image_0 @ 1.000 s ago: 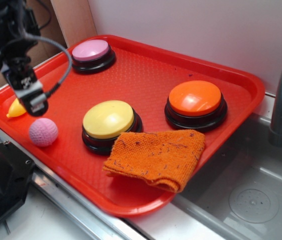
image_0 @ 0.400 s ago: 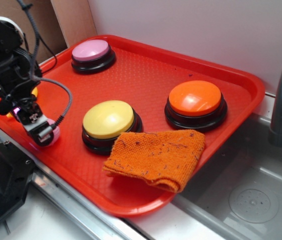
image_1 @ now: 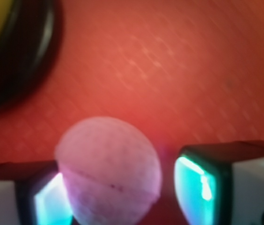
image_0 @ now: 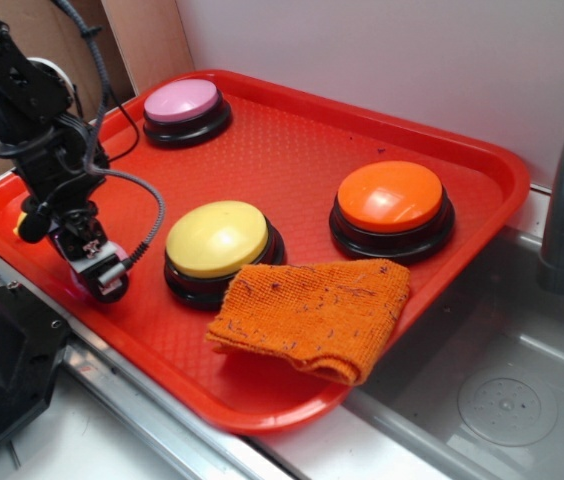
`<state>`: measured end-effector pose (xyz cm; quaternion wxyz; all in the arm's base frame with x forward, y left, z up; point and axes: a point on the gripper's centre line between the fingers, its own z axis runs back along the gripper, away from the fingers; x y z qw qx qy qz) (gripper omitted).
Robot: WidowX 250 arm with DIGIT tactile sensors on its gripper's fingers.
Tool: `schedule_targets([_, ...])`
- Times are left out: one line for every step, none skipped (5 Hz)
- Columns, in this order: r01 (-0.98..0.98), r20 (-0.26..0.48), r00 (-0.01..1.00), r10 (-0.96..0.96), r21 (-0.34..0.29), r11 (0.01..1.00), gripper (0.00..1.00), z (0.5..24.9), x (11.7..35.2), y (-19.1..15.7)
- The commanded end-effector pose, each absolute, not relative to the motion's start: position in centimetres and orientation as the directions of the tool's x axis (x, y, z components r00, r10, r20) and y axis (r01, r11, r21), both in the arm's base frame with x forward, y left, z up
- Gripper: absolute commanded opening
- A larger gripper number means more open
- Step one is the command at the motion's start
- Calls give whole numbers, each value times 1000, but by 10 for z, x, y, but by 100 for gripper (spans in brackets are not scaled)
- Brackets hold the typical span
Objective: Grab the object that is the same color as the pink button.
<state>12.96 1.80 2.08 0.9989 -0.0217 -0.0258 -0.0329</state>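
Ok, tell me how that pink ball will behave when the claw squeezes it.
The ball is round, so it will probably roll or squirt out if the claw closes off-centre. It sits nearer one finger, with a gap at the other. Its surface looks soft, so it may squash slightly and grip well. It is likely light.

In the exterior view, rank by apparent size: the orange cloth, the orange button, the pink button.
Largest to smallest:
1. Orange cloth
2. Orange button
3. Pink button
The pink button sits farther from the camera, so its true size may match the orange one.
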Motion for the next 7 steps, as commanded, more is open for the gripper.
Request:
schedule_targets([-24, 65, 998, 27, -45, 999, 0, 39, 132, 23])
schedule_targets([-117, 64, 991, 121, -71, 991, 0, 67, 143, 29])
schedule_targets([-135, 28, 990, 136, -45, 990, 0, 99, 166, 30])
schedule_targets([-159, 62, 985, 161, -40, 986, 0, 134, 189, 32])
schedule_targets([-176, 112, 978, 176, -12, 984, 0, 167, 211, 35])
schedule_targets([-148, 160, 977, 143, 17, 989, 0, 188, 228, 34])
schedule_targets([-162, 112, 981, 158, 24, 987, 0, 183, 229, 38])
